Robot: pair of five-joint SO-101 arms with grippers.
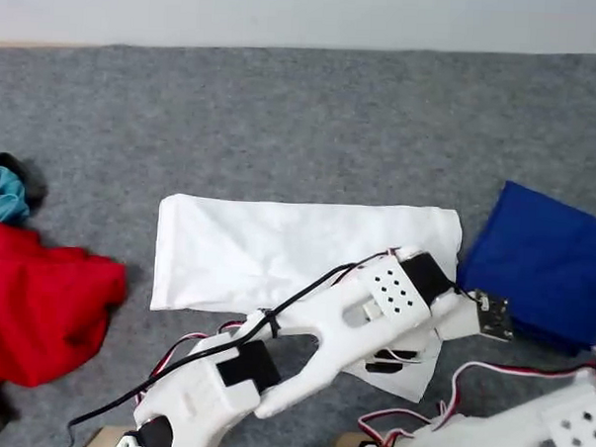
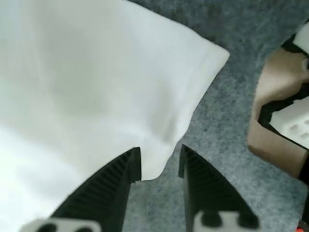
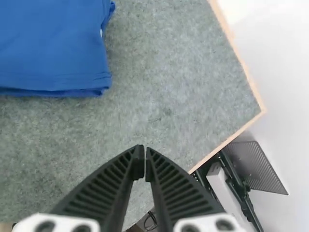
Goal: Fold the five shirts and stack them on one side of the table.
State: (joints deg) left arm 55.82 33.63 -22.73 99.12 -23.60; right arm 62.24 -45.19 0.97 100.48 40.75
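The left gripper (image 2: 159,166) stands with its ribbed black fingers (image 2: 120,179) moderately parted, a loose edge of the white shirt (image 2: 87,87) lying in the gap at the tips, not pinched. Whether the cloth touches either finger cannot be made out. The white shirt spreads away from the tips across the grey table (image 2: 227,121), one corner jutting out onto the felt. From the high view it lies as a long band in the middle of the table, and the left arm (image 1: 354,310) crosses its near edge, hiding that gripper and part of the cloth beneath.

The right gripper (image 3: 145,157) has its fingertips pressed together with nothing between them, poised over bare felt near the table's corner. Well beyond the tips, the folded blue shirt (image 3: 53,43) lies flat, cut off by the frame. The right arm (image 1: 526,436) shows in part at the lower edge of the high view.

At the opposite side, a crumpled red shirt (image 1: 37,306) lies partly out of frame, with a teal garment (image 1: 2,199) bunched beside it and a dark item (image 1: 9,166), too small to identify.
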